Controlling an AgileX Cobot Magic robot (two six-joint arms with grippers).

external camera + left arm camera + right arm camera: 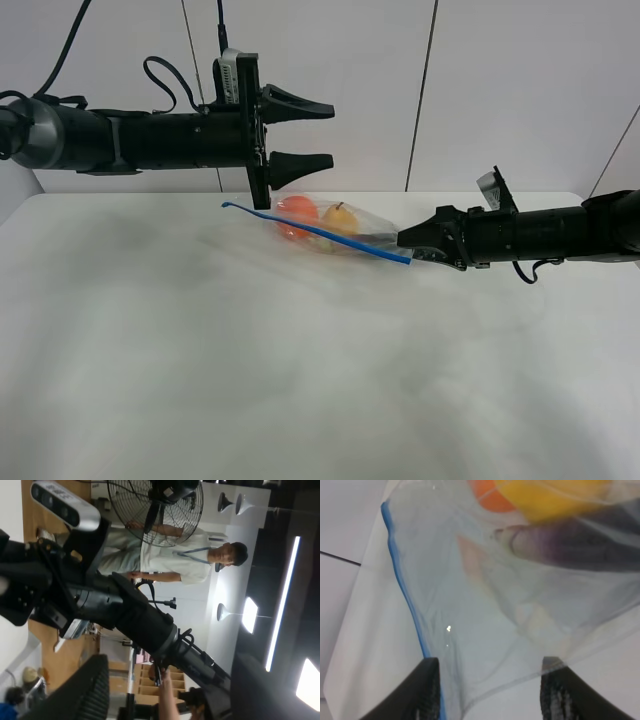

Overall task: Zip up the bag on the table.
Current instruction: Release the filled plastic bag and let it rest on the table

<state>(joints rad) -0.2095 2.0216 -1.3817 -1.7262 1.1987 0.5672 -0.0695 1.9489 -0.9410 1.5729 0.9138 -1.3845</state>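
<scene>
The bag [335,232] lies at the far middle of the white table [300,380]. Its blue zipper strip [320,232] runs diagonally along its near edge. An orange fruit [296,212] and a yellow fruit [340,217] show through it. My right gripper [405,243] is low at the bag's right end. In the right wrist view it [487,690] is open, with the bag [520,605], its zipper strip [405,595] and a dark purple fruit [570,545] between and ahead of the fingers. My left gripper [332,135] is open and empty, raised above the bag's left end. The left wrist view [175,690] shows no bag.
White wall panels [500,90] stand behind the table's far edge. The left wrist view looks out into the room, with a fan [155,505], a person [200,560] and a black robot arm [140,620].
</scene>
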